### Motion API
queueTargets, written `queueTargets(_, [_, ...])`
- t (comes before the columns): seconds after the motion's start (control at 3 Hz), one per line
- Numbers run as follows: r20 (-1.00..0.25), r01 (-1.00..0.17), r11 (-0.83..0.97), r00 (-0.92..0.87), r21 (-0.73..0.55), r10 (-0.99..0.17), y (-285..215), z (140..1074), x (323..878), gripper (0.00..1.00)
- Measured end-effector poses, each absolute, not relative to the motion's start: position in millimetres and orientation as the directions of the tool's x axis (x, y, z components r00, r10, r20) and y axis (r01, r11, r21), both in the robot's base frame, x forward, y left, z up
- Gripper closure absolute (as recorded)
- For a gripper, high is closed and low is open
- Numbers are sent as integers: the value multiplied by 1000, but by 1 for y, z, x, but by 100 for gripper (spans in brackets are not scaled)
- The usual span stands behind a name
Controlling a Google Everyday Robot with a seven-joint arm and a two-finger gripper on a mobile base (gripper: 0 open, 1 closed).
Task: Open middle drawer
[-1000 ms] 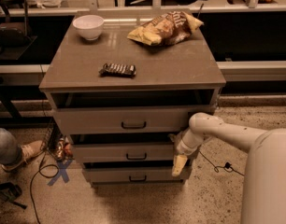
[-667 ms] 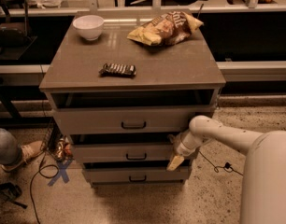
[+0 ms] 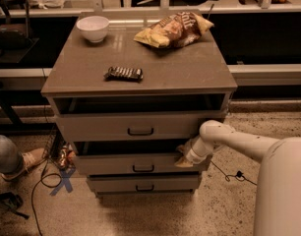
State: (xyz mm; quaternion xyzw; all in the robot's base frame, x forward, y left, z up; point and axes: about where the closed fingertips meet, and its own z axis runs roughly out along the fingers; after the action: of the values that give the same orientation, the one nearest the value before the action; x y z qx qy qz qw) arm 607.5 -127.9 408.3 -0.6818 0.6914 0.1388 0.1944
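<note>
Grey-taupe all over here: a three-drawer cabinet whose flat counter (image 3: 190,75) holds a white ceramic bowl (image 3: 93,27), a crinkly brown-and-yellow chip bag (image 3: 175,28) and a dark foil-wrapped snack bar (image 3: 124,73).

The middle drawer (image 3: 106,163), the wide shallow one with the plain front and small black bar pull (image 3: 143,168), sits between the taller top drawer (image 3: 91,128) and the slim bottom drawer (image 3: 116,183). A dark gap shows above its front, so it looks partly out, not fully open. The top one hangs out a bit too.

The end effector (image 3: 183,159) on the white robot arm (image 3: 229,136) is tucked in at the right end of the middle drawer's front, touching or just about touching its top edge, under the top drawer. From this angle you cannot tell if it's apart, together or hooked on the edge.

The key relation: the drawer's long axis runs side to side across the camera view, the pull sits well apart from the end effector toward the left of the view, and the drawer slides out toward the camera. So the next pull likely has to go straight forward. Hauling from one corner could rack the drawer.

The room: a speckled terrazzo floor (image 3: 224,205), a blue tape cross (image 3: 64,181), loose black cables (image 3: 35,195), and somebody's tan shoe (image 3: 27,160) at the left.
</note>
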Motion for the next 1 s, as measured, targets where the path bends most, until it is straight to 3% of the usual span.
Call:
queueTargets(0.33, [-458,-997,32,5,-73,-889,-128,409,608,94])
queueTargets(1.0, [-458,-997,32,5,-73,-889,-128,409,608,100])
